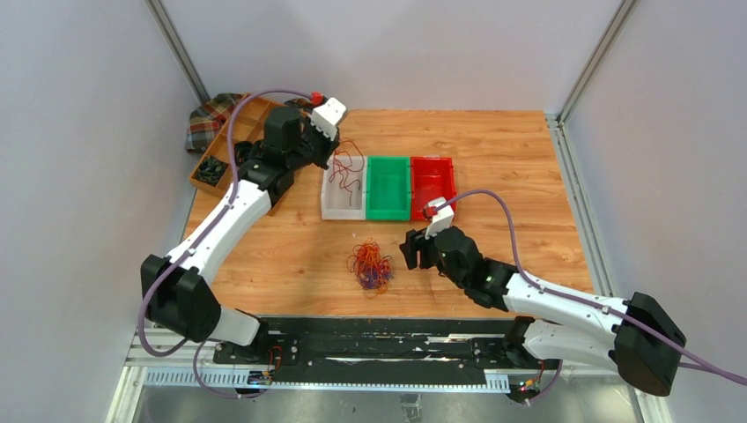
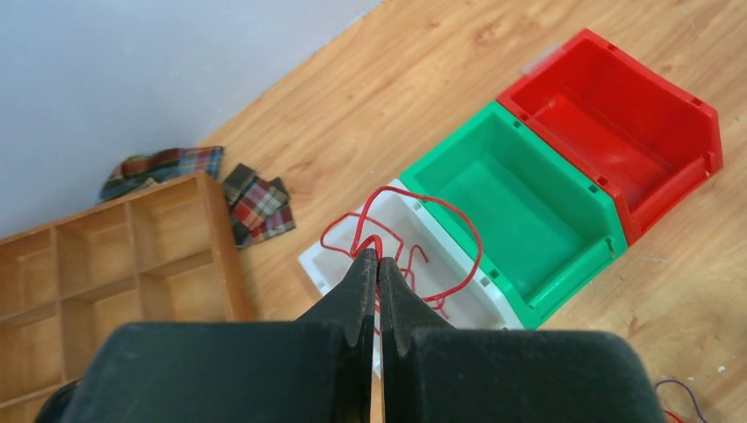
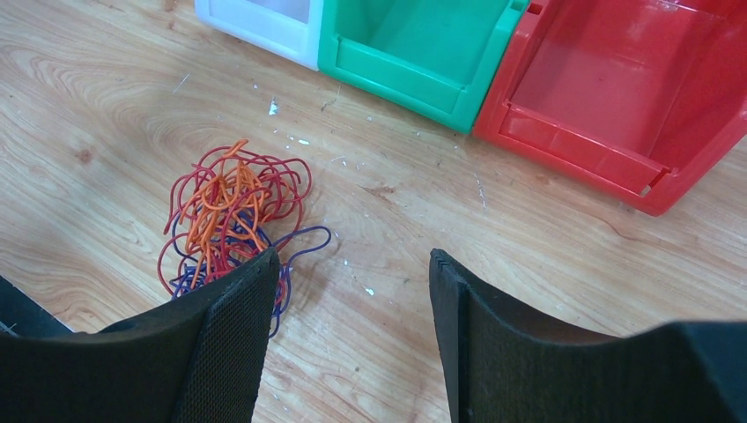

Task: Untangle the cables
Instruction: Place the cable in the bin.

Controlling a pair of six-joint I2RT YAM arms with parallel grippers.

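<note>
One red cable (image 2: 469, 227) dangles downward from left gripper (image 2: 377, 256).

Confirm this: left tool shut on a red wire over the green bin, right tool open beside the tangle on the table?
Wrong bin. The left tool is shut on a red wire over the white bin, as the left wrist view shows; the right tool is open beside the tangle on the table.
</note>
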